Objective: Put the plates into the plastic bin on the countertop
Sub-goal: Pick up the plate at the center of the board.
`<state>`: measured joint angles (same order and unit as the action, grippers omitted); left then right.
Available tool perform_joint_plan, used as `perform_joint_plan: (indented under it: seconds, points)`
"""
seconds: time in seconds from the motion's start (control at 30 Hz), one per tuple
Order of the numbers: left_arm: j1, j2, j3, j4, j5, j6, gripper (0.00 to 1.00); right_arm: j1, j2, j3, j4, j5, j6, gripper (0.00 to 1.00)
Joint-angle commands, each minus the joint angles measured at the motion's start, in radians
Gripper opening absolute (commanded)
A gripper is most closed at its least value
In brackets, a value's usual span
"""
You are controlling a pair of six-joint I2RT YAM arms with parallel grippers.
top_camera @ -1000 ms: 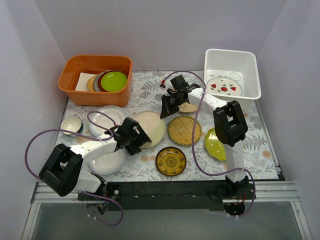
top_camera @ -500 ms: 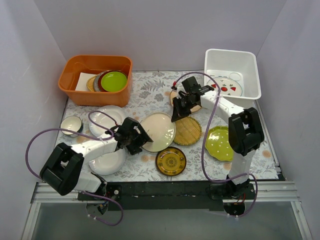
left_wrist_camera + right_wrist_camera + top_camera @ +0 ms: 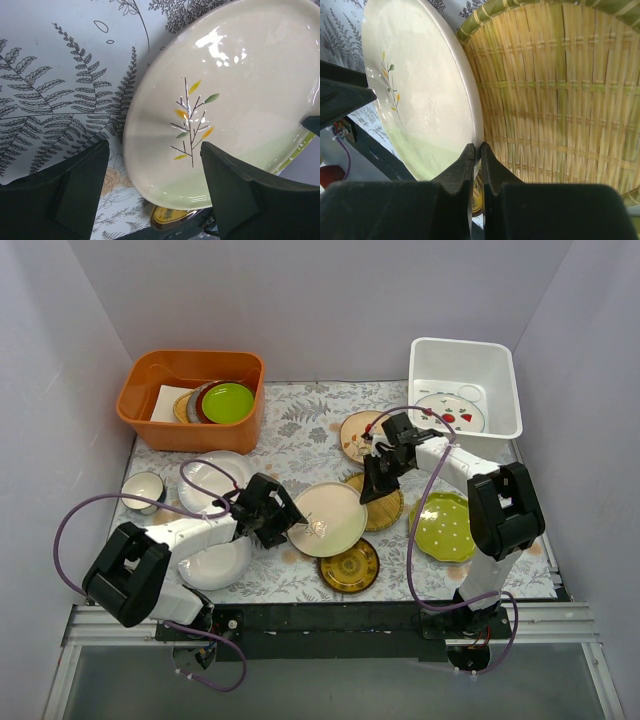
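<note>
The right fingers (image 3: 457,175) pinch the right rim of the cream sprig plate (image 3: 328,520). The plate is at mid-surface and overlaps the yellow woven-look plate (image 3: 388,510) and the amber patterned plate (image 3: 350,568). The left fingers (image 3: 65,185) are spread at the plate's left edge; contact cannot be determined. The white plastic bin (image 3: 465,343) stands at the far right of the surface (image 3: 300,430) and holds a red-wedge plate (image 3: 450,412).
</note>
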<state>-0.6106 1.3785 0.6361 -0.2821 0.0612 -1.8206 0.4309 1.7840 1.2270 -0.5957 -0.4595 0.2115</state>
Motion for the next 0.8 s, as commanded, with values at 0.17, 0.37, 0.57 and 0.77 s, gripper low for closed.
perform_joint_plan:
  seconds: [0.17,0.37,0.57,0.77]
  points:
    - [-0.008,0.070,-0.007,0.024,0.009,0.027,0.60,-0.015,-0.046,-0.041,0.089,-0.113,0.028,0.17]
    - [-0.009,0.076,-0.027,0.038,0.014,0.018,0.54,-0.024,-0.041,-0.072,0.108,-0.131,0.034,0.21]
    - [-0.011,0.086,-0.042,0.052,0.022,0.014,0.52,-0.037,-0.043,-0.093,0.117,-0.139,0.038,0.40]
    - [-0.011,0.090,-0.053,0.063,0.022,0.009,0.52,-0.047,-0.057,-0.118,0.119,-0.126,0.039,0.43]
